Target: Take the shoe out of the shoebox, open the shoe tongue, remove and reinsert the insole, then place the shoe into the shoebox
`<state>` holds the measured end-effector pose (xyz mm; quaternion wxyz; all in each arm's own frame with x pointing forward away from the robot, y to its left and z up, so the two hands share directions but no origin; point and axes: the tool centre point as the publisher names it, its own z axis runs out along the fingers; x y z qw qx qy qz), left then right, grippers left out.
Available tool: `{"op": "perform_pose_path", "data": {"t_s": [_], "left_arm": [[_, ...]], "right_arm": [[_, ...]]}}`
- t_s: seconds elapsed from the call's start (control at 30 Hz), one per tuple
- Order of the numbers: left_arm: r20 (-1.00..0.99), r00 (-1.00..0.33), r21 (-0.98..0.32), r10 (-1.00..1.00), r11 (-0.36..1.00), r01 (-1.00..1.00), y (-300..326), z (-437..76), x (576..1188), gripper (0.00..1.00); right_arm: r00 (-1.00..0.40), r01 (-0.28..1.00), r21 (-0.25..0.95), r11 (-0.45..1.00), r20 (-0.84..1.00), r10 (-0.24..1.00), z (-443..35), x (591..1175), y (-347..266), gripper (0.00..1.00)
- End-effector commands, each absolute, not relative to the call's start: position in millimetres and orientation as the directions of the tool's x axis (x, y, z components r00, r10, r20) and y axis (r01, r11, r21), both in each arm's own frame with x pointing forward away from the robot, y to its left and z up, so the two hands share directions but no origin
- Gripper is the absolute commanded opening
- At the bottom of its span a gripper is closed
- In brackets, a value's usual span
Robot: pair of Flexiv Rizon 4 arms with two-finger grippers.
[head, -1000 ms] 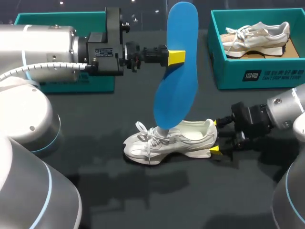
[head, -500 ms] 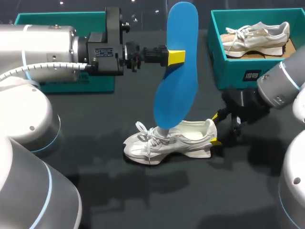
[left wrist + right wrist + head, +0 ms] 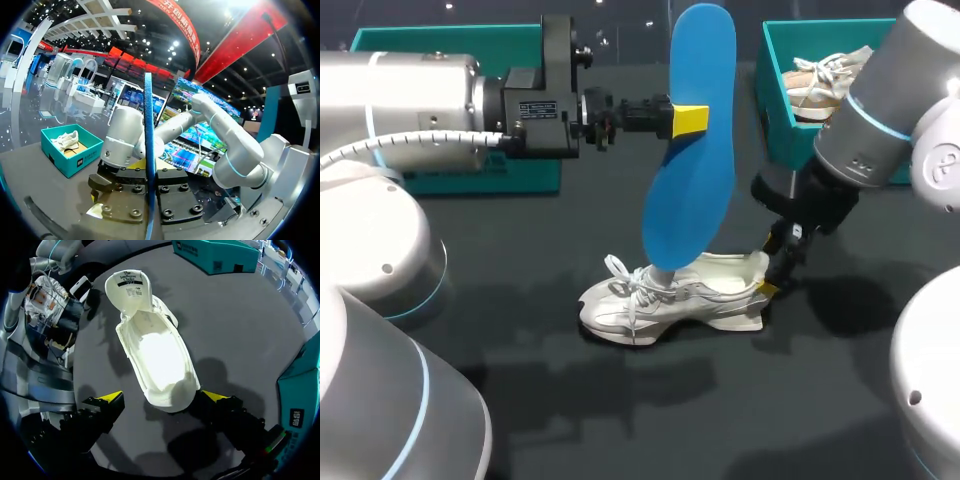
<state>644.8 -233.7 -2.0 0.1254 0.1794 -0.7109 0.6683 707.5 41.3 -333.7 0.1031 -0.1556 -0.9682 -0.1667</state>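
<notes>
Shoe (image 3: 680, 295) sits upright on its sole on the dark table (image 3: 620, 400), toe toward my left, heel toward my right, well apart from the teal shoebox (image 3: 790, 150) at the far right, which has a second shoe (image 3: 815, 85) in it. Right wrist view shows the shoe (image 3: 160, 360) from above: tongue (image 3: 127, 287) is flipped forward, opening is wide, footbed is bare, no insole inside. Blue insole (image 3: 695, 150) is up in the air, standing nearly vertical, pinched at its upper part by the left gripper (image 3: 692, 120). Its lower end hangs at the lace area of the shoe; can't tell if it touches. Left arm comes in level from the left, with the fingers closed flat on the insole's two faces. In the left wrist view the insole (image 3: 148, 150) is edge-on, a thin blade. Right arm reaches down from the right with its wrist bent, and the right gripper (image 3: 772, 265) is at the heel. Its fingers are spread wide, one either side of the heel cup (image 3: 162, 397), not clamping it as far as I can see. Handling guess: the insole is light, thin foam and floppy, so it will bow if pushed from the top; feed it toe end first. The shoe is light and slides easily on the table. The heel counter is the stiffest part, so it is the best spot to brace or grip; the mesh upper would just collapse.
</notes>
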Motion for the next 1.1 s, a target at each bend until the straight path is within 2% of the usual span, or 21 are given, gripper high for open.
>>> {"op": "perform_pose_path", "data": {"t_s": [0.03,0.43,0.73,1.1], "left_arm": [[0.417,-0.904,-0.906,-0.087,0.041,-0.422,-233.0,-2.5,643.8,0.0],[0.417,-0.904,-0.906,-0.087,0.041,-0.422,-233.0,-2.5,643.8,0.0],[0.417,-0.904,-0.906,-0.087,0.041,-0.422,-233.0,-2.5,643.8,0.0],[0.417,-0.904,-0.906,-0.087,0.041,-0.422,-233.0,-2.5,643.8,0.0]], "right_arm": [[-0.932,0.31,0.139,0.94,0.241,0.272,-332.7,707.0,43.4,1.0],[-0.961,0.235,0.146,0.961,0.181,0.207,-326.5,707.8,42.1,1.0],[-0.977,0.173,0.147,0.974,0.153,0.15,-316.0,729.6,70.8,1.0],[-0.988,0.109,0.131,0.985,0.121,0.093,-330.6,752.7,99.3,1.0]]}}
